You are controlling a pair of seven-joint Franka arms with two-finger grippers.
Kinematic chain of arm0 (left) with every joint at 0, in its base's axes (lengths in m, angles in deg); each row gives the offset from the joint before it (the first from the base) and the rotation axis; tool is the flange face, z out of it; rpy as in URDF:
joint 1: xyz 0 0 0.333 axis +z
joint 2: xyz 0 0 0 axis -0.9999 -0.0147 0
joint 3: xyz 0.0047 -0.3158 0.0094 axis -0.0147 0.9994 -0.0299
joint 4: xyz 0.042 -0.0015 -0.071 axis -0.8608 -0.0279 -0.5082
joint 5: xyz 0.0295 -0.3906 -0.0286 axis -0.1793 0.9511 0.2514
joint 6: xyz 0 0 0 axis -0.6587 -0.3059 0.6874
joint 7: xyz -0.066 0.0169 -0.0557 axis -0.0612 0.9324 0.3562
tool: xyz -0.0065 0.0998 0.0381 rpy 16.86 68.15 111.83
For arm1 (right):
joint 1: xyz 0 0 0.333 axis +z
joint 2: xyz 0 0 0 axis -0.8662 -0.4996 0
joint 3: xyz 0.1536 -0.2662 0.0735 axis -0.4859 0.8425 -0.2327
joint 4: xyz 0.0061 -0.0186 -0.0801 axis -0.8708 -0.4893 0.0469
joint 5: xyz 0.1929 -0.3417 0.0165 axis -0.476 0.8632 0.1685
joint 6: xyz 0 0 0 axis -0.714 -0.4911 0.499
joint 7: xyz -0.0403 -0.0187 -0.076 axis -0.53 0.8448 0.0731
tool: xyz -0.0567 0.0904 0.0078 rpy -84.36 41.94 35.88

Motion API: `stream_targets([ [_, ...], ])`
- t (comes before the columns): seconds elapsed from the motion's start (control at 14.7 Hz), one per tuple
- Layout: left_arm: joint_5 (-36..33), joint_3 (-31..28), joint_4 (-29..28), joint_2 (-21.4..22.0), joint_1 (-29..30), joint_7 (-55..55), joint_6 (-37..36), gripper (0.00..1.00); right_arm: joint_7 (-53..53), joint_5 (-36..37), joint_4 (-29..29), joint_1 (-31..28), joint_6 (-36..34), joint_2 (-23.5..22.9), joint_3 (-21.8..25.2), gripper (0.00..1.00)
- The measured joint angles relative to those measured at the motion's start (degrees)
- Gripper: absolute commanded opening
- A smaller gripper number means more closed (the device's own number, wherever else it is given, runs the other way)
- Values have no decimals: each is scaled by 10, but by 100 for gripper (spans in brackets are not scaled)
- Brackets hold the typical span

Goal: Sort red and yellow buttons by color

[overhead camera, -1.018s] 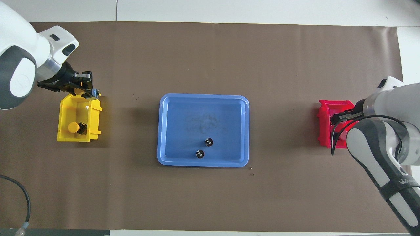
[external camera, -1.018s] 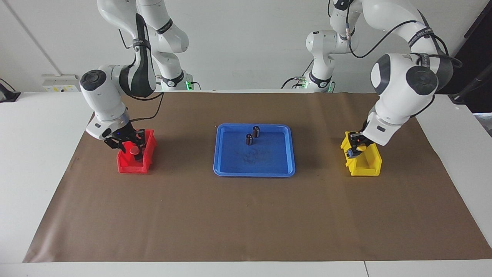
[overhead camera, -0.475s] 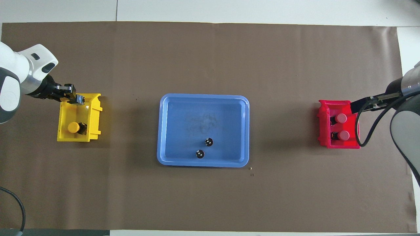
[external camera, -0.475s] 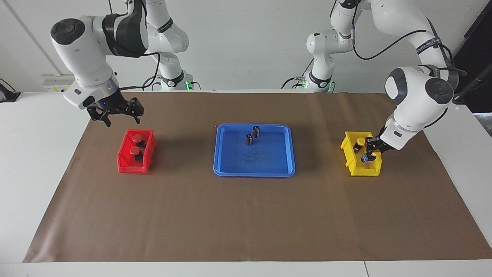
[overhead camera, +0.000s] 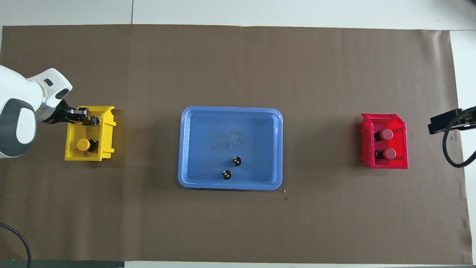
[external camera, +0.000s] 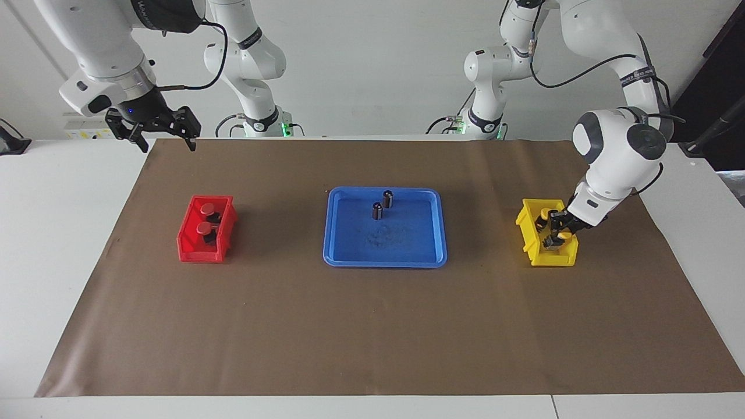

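Note:
Two red buttons (external camera: 206, 208) (external camera: 203, 227) lie in the red bin (external camera: 186, 244) toward the right arm's end; the overhead view shows them too (overhead camera: 386, 134) (overhead camera: 389, 153). One yellow button (overhead camera: 82, 144) lies in the yellow bin (overhead camera: 108, 145) toward the left arm's end, in the part nearer to the robots. My left gripper (external camera: 556, 235) is low inside the yellow bin's farther part, shut on the second yellow button (external camera: 563, 235). My right gripper (external camera: 165, 139) is open and empty, raised over the red bin.
A blue tray (external camera: 384, 263) lies at the middle of the brown paper. Two dark cylinders (external camera: 387, 199) (external camera: 377, 210) without coloured caps stand in it, in the part nearer to the robots.
My right gripper let go of a red button in the red bin, then rose almost straight up. My left gripper lowered its yellow button into the yellow bin.

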Motion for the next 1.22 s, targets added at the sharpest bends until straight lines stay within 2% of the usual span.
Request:
stream_targets([
  [0.07, 0, 0, -6, 0, 0, 0, 8, 12, 0, 0, 0, -8, -2, -1, 1, 100],
  [0.14, 0, 0, -10, 0, 0, 0, 15, 31, 0, 0, 0, -14, -4, -2, 4, 100],
  [0.2, 0, 0, -13, 0, 0, 1, 20, 44, 0, 0, 0, -14, -6, -2, 11, 100],
  [0.27, 0, 0, -14, 0, 0, 1, 24, 49, 0, 0, 0, -3, -6, -2, 26, 100],
  [0.48, 0, 0, -15, 0, 0, 2, 28, 54, 0, 0, 1, 46, -6, -2, 75, 100],
  [0.61, 0, 0, -15, 0, 0, 2, 28, 59, 0, 0, 1, 48, -6, -2, 78, 100],
  [0.95, 0, 0, -11, 0, 0, 2, 27, 64, 0, 0, 1, 58, -7, -2, 75, 100],
  [1.02, 0, 0, -5, 2, 0, 3, 20, 70, 0, 0, 1, 59, -7, -2, 72, 100],
  [1.15, 0, 0, 23, 5, 0, 3, -17, 97, 2, 0, 2, 61, -7, -2, 68, 100],
  [1.22, 0, 0, 41, 7, 0, 3, -41, 100, 5, 0, 2, 62, -7, -2, 68, 100],
])
